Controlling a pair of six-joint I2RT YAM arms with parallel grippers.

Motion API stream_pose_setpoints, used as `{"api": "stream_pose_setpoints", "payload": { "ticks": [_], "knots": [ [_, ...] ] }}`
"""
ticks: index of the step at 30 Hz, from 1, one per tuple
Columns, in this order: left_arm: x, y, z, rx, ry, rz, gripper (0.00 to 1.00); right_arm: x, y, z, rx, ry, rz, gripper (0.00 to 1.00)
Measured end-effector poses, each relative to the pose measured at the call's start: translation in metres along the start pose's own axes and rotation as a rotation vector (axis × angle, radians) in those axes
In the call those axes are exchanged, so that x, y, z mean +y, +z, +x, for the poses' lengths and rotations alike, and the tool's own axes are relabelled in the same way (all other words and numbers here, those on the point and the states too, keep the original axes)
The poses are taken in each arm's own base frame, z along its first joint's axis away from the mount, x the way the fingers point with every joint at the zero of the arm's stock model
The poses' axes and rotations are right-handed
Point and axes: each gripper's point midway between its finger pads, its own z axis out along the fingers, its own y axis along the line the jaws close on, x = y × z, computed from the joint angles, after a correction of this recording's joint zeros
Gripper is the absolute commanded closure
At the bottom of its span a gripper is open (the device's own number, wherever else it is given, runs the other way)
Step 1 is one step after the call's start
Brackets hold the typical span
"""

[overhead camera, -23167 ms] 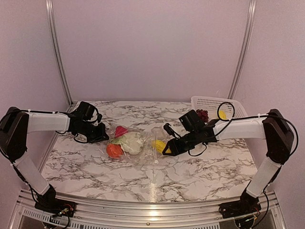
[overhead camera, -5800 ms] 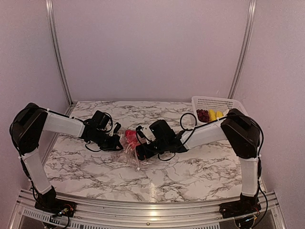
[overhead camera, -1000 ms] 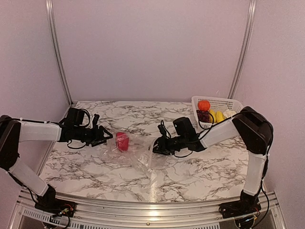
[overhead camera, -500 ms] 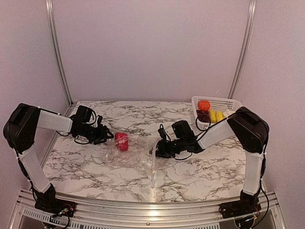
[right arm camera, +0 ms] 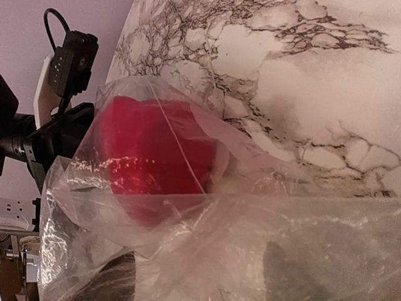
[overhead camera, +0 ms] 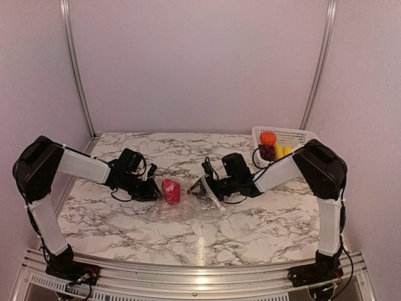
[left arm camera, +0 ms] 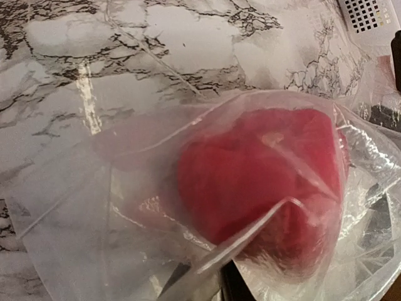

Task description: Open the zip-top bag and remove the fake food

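Observation:
The clear zip-top bag lies crumpled on the marble table between my two grippers. One red piece of fake food is still inside it. The red piece also shows in the left wrist view and in the right wrist view. My left gripper is slightly open and closing at the bag's left edge, just beside the red piece. My right gripper is at the bag's right side. Its fingers stand wide apart under the bag film, short of the red piece.
A white lattice basket stands at the back right. It holds an orange-red ball, dark grapes and yellow pieces. The left wrist camera body is close behind the bag.
Both grippers have moved inward toward each other. The bag has bunched up between them and the red piece has shifted right. The right gripper now sits against the bag's mouth.

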Motion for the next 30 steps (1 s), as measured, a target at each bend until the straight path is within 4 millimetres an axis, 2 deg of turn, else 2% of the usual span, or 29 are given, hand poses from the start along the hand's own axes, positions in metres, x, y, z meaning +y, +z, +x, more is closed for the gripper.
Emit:
{"api": "stream_pose_setpoints", "payload": {
  "ticks": [3, 6, 11, 14, 18, 22, 30],
  "knots": [
    [-0.011, 0.005, 0.007, 0.020, 0.028, 0.004, 0.88, 0.005, 0.002, -0.005, -0.007, -0.009, -0.012, 0.36],
    [-0.022, 0.009, 0.010, 0.031, 0.046, 0.015, 0.91, 0.011, 0.004, -0.009, -0.010, -0.018, -0.029, 0.42],
    [-0.037, 0.016, 0.014, 0.045, 0.051, 0.033, 0.94, 0.019, 0.008, -0.004, 0.006, -0.017, -0.055, 0.47],
    [-0.039, 0.019, 0.015, 0.047, 0.032, 0.040, 0.94, 0.022, 0.010, -0.001, 0.013, -0.021, -0.064, 0.38],
    [-0.041, 0.023, 0.017, 0.052, 0.022, 0.049, 0.95, 0.025, 0.013, 0.003, 0.021, -0.019, -0.064, 0.30],
    [-0.048, 0.028, 0.022, 0.066, 0.035, 0.057, 0.95, 0.022, 0.017, -0.002, 0.015, -0.019, -0.047, 0.19],
    [-0.067, 0.040, 0.031, 0.105, 0.056, 0.095, 0.95, 0.021, 0.025, -0.009, 0.017, -0.053, -0.004, 0.12]
  ]
}}
